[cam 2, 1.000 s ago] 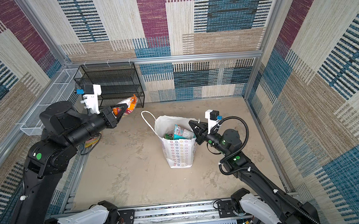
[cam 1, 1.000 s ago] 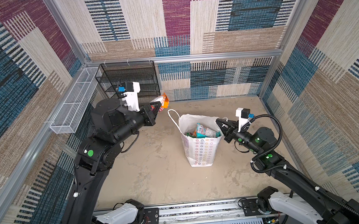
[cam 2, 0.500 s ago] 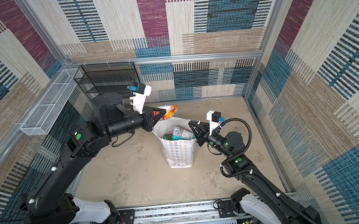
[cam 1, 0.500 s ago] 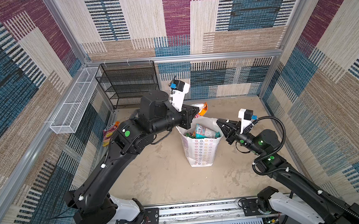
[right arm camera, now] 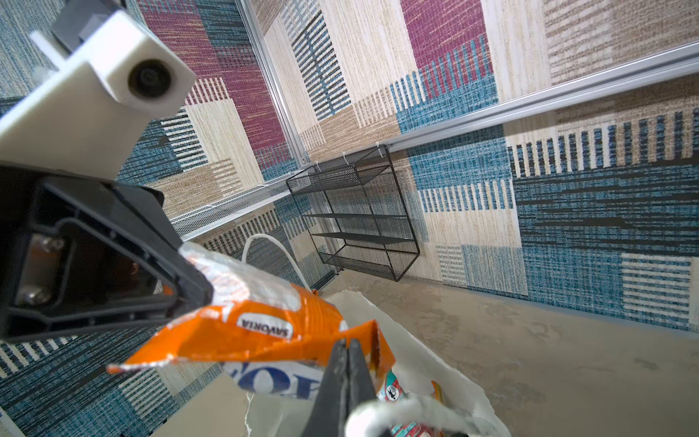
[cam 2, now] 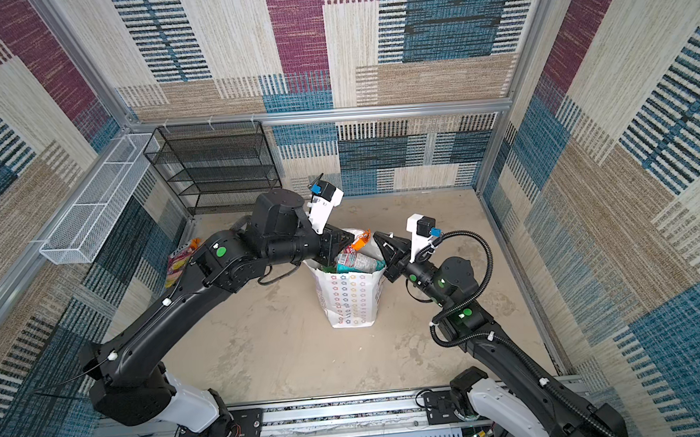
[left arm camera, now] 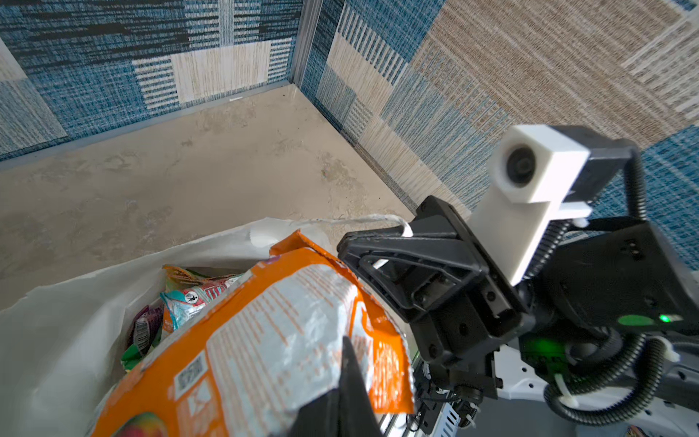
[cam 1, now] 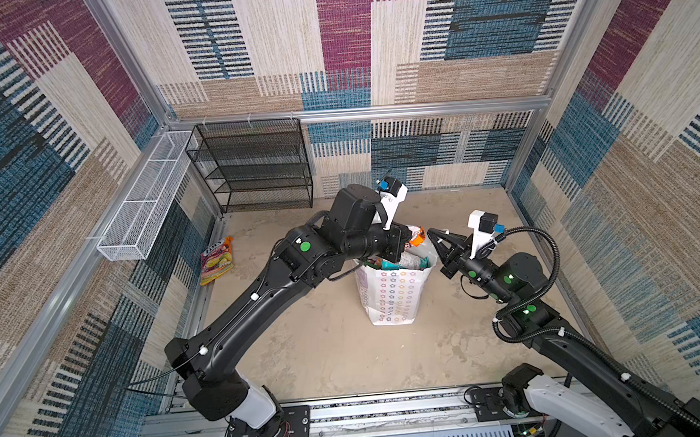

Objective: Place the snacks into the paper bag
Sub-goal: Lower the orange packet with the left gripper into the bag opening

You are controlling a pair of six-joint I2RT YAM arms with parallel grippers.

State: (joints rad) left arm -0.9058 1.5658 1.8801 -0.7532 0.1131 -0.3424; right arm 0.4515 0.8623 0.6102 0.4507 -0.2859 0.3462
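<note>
Now the left arm point(cam 1: 261, 300) has been swung from the black mesh rack point(cam 1: 253, 167) at the upper left to the frame centre, where the paper bag point(cam 1: 391, 300) stands upright. Its mouth is held open by the right gripper point(right arm camera: 348, 355), whose jaws are pressed together, apparently on the white cord handle point(right arm camera: 397, 412). The orange pouch point(right arm camera: 264, 325) is clamped in the left gripper point(right arm camera: 193, 299) just above that mouth, so only release seems needed. One pink-yellow pouch point(cam 1: 216, 261) is left on the floor at the left.
</note>
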